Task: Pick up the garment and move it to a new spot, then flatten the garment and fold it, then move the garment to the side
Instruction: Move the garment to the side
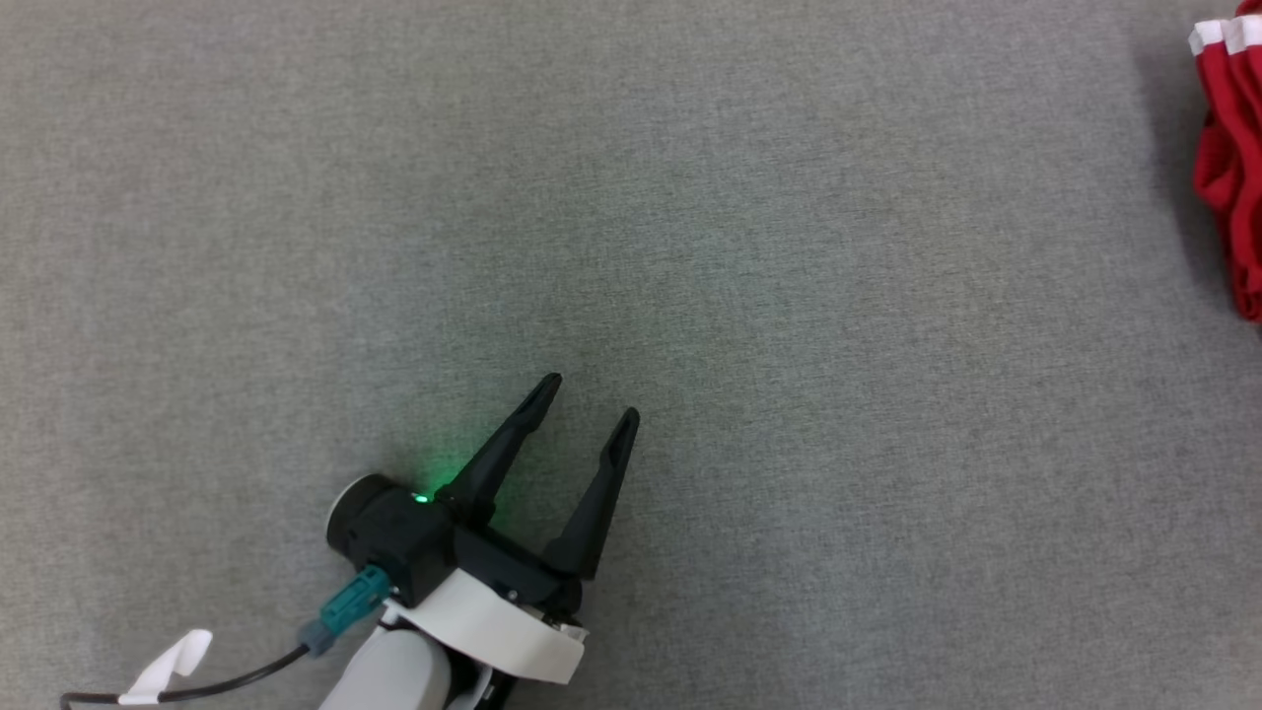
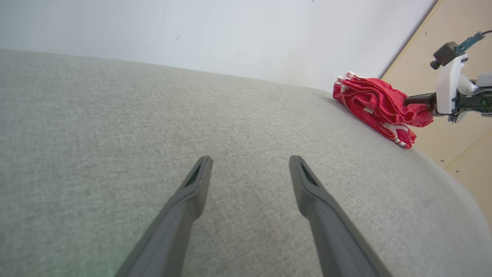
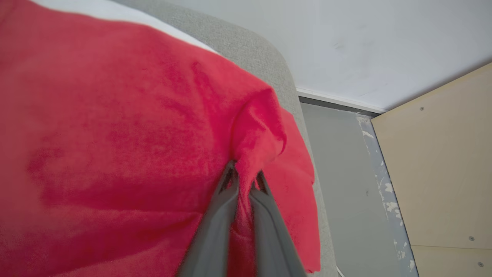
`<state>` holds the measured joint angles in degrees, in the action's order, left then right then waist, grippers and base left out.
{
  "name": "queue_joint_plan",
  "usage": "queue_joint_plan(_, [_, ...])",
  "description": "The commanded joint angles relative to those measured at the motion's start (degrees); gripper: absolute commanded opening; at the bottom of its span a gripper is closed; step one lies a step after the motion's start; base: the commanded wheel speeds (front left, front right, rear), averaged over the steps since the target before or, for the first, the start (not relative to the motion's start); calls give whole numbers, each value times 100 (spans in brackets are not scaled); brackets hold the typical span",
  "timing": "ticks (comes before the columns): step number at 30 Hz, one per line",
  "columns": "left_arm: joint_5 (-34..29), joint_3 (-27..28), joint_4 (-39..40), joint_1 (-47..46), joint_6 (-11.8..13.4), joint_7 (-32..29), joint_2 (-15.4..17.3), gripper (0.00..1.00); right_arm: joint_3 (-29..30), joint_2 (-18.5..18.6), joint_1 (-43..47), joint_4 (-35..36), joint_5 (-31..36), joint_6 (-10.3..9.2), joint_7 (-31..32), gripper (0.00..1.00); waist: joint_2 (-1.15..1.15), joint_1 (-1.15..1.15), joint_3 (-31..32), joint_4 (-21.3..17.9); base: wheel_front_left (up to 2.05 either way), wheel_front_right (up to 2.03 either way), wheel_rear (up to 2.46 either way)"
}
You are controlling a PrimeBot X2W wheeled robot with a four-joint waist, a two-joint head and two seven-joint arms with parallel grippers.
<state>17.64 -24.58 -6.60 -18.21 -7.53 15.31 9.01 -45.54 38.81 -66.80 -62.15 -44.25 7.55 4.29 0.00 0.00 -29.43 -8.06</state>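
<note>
Starting with the head view: the left gripper [image 1: 591,397] sits low over the near part of the grey padded bench [image 1: 690,247]. Its two dark fingers are spread well apart and have hold of nothing. A green light glows at its base, and a black cable [image 1: 227,680] with a white tag trails from the wrist. The red garment [image 1: 1232,168], trimmed in white, lies bunched at the bench's right edge and is cut off by the frame.

Left wrist view: the left gripper [image 2: 250,158] points across bare bench fabric with a wide gap between its fingers. The garment [image 2: 378,102] is a crumpled heap at the far right edge of the bench [image 2: 115,115], near the rounded corner and well apart from this gripper. The right gripper [image 2: 417,100] reaches in from beyond that edge, its fingertips buried in the cloth. A white wall [image 2: 192,27] stands behind.

Right wrist view: the right gripper [image 3: 246,171] is closed, pinching a raised fold of the garment [image 3: 115,134] between its fingertips. The cloth lies just inside the bench's [image 3: 246,50] rounded edge, with a grey floor [image 3: 338,173] and a pale wooden panel [image 3: 442,154] beyond.
</note>
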Motion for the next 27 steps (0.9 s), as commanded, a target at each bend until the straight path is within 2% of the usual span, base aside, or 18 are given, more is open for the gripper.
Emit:
queue_joint_plan(1, [9, 79, -263, 36, 9, -36, 129, 100, 32, -82, -52, -115, 90, -14, -93, 42, 0, 0, -26, 34, 0, 0, 0])
queue_joint_plan(2, [21, 96, -274, 26, 9, -36, 131, 100, 59, -146, -70, -237, 123, -14, -165, 64, 0, 0, -28, 46, 0, 0, 0])
queue_joint_plan(3, [33, 113, -282, 19, 9, -37, 130, 100, 86, -216, -88, -358, 160, -14, -234, 100, 0, 0, -22, 53, 0, 0, 0])
queue_joint_plan(9, [78, 161, -253, 73, 9, -31, 30, 100, 113, -410, -163, -785, 389, -14, -502, 100, 0, 0, 293, 64, 0, 0, 0])
queue_joint_plan(15, [69, 421, -192, 271, 32, -22, -133, 100, 75, -542, -287, -658, 520, -14, -880, 100, 0, 0, 1007, 15, 0, 0, 0])
queue_joint_plan(20, [56, 814, -164, 548, 128, -22, -190, 100, -16, -670, -151, -87, 473, -14, -1073, 100, 0, 0, 1712, -11, 0, 0, 0])
queue_joint_plan(27, [114, 1499, -118, 1009, 225, -22, -175, 100, 62, -676, 503, 1008, 211, -14, -1466, 100, 0, 0, 2587, 34, 0, 0, 0])
